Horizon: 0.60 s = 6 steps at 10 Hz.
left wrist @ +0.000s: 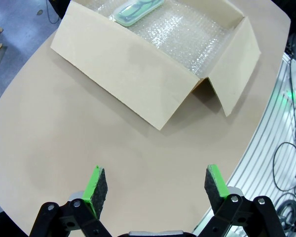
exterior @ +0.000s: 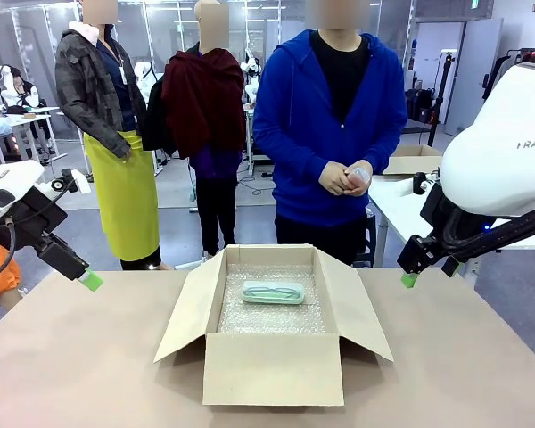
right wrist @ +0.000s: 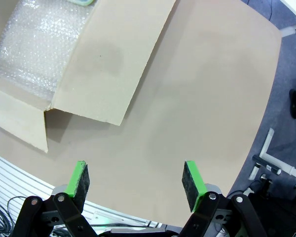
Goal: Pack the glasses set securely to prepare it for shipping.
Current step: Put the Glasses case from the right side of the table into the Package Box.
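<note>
The mint green glasses case (exterior: pixel 273 292) lies on bubble wrap (exterior: pixel 272 312) inside the open cardboard box (exterior: pixel 272 367) at mid-table. It also shows at the top of the left wrist view (left wrist: pixel 137 11); a sliver of it shows in the right wrist view (right wrist: pixel 84 2). At the far side, a person in a blue hoodie holds a small pale pinkish thing (exterior: pixel 358 173) in both hands, likely the pink case. My left gripper (exterior: pixel 87 278) (left wrist: pixel 155 185) hovers open left of the box, holding nothing. My right gripper (exterior: pixel 410 278) (right wrist: pixel 136 183) hovers open right of it, holding nothing.
The box's flaps (left wrist: pixel 133 74) (right wrist: pixel 113 59) spread outward on both sides over the tan table (exterior: pixel 89 357). Bare tabletop lies between each gripper and the box. Another cardboard box (exterior: pixel 414 160) sits on a white table behind, at the right.
</note>
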Tool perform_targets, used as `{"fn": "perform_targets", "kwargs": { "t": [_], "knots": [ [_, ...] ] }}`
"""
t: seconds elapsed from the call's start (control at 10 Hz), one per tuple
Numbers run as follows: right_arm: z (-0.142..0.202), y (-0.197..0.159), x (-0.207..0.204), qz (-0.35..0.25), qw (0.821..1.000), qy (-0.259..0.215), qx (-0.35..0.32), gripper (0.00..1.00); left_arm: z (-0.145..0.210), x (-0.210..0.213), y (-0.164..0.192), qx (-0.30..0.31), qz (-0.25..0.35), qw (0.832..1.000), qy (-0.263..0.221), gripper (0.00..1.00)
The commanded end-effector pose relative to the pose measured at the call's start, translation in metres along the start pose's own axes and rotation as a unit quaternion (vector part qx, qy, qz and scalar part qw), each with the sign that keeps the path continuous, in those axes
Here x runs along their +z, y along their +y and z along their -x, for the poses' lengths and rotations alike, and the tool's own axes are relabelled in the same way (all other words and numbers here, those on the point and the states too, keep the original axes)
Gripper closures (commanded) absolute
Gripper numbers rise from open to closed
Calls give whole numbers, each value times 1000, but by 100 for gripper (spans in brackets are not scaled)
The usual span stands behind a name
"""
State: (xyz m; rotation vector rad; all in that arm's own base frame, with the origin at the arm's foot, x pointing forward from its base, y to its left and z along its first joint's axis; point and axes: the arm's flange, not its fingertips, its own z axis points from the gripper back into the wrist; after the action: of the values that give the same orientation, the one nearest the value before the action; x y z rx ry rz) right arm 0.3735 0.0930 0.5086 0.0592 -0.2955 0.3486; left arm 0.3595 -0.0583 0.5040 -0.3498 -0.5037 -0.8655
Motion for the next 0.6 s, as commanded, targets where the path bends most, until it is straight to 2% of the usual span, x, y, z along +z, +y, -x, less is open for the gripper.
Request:
{"fn": "perform_targets", "kwargs": {
  "t": [0.0, 0.5],
  "knots": [
    [-2, 1, 0, 4, 1000, 0, 0, 5, 2, 2, 1, -6, 10, 1000, -9, 0],
    [-2, 1, 0, 4, 1000, 0, 0, 5, 2, 2, 1, -6, 10, 1000, -9, 0]
  ]
}}
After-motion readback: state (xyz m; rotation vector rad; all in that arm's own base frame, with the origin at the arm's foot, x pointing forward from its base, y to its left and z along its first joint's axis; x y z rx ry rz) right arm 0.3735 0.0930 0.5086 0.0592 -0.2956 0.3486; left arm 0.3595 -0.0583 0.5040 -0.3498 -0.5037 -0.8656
